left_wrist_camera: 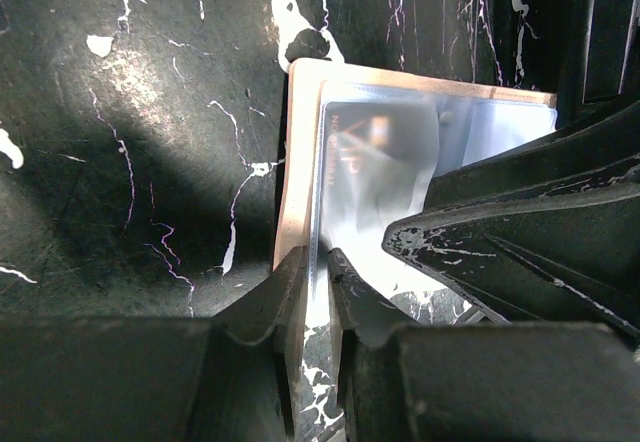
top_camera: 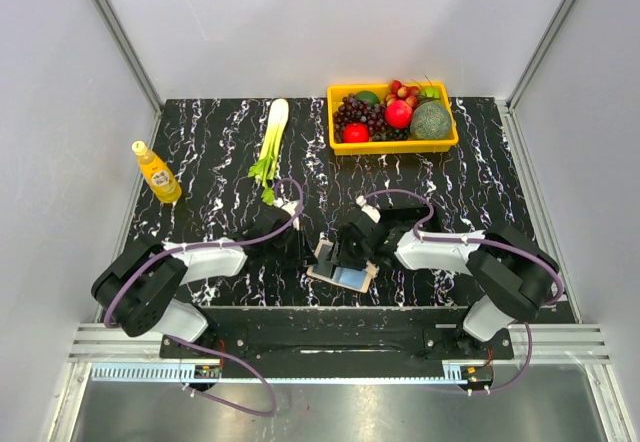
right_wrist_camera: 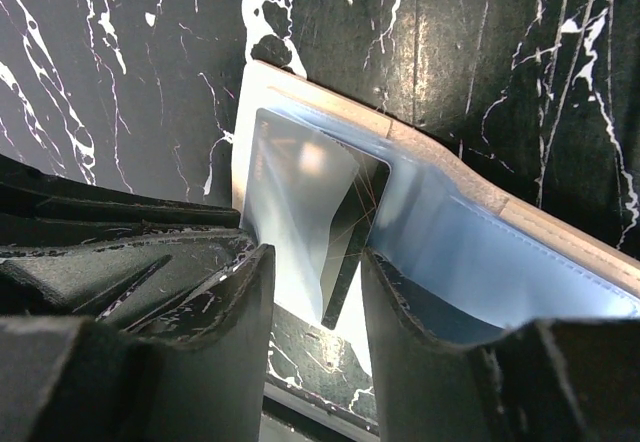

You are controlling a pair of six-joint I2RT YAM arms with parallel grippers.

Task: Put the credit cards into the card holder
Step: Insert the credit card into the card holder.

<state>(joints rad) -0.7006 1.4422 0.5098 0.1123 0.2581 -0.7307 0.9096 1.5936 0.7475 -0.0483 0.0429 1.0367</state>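
At 6 o'clock on the black marble table, just short of the near edge, the card holder lies open, pale blue inside facing up. The left gripper comes in from its 9 o'clock side and the right gripper from 12 to 1 o'clock, both low over it. Further out: a yellow basket of fruit at 1 o'clock, a leek at 11 and an orange juice bottle at 9, all well apart from the holder. In the left wrist view the fingers are at 6 o'clock of the frame, narrow, pinching the holder's tan cover edge together with the clear sleeve. A grey card with "VIP" lettering sits inside the sleeve, and the right gripper's black body fills the 3 to 4 o'clock side, over the holder's right part. In the right wrist view the fingers stand roughly half apart at 6 o'clock, straddling a lifted flap of clear sleeve and the dark corner of a card under it. The flap touches the 9 o'clock finger. I cannot tell whether anything is actually clamped. The holder's tan rim runs from 11 o'clock down to 4 o'clock, with the blue lining inside it.
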